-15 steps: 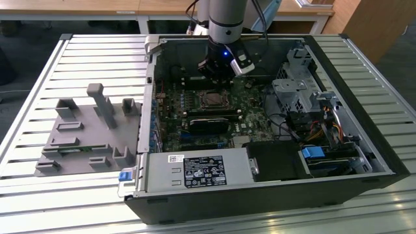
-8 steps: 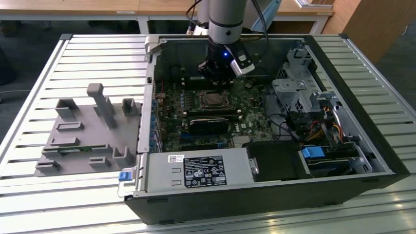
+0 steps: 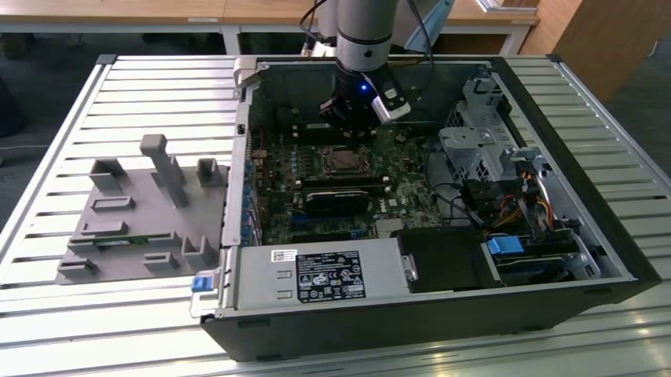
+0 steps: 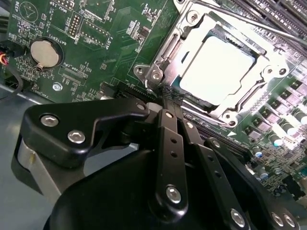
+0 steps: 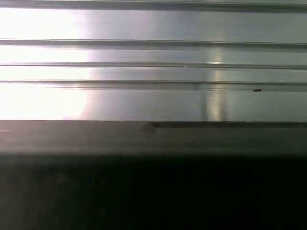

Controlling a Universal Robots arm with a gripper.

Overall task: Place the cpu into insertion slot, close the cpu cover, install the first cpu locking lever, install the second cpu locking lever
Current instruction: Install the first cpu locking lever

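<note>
The cpu [image 4: 217,67], a pale silver square, lies flat in the insertion slot [image 4: 158,72] on the green motherboard. The cpu cover [image 4: 192,26], a silvery frame with a square window, lies down around the chip. A thin metal lever rod [image 4: 240,19] runs along one side of the socket. My gripper [image 4: 166,95] has its black fingers pressed together, tips at the socket's corner just beside the frame. In the exterior view the gripper [image 3: 353,126] hangs inside the open computer case, just behind the socket with the cpu [image 3: 341,161].
A long black card [image 3: 338,196] lies in front of the socket. A grey white-labelled box [image 3: 320,275] fills the case's near side, and a drive cage [image 3: 477,153] stands at the exterior view's right. A grey fixture [image 3: 137,212] sits on the slatted table [image 5: 153,72].
</note>
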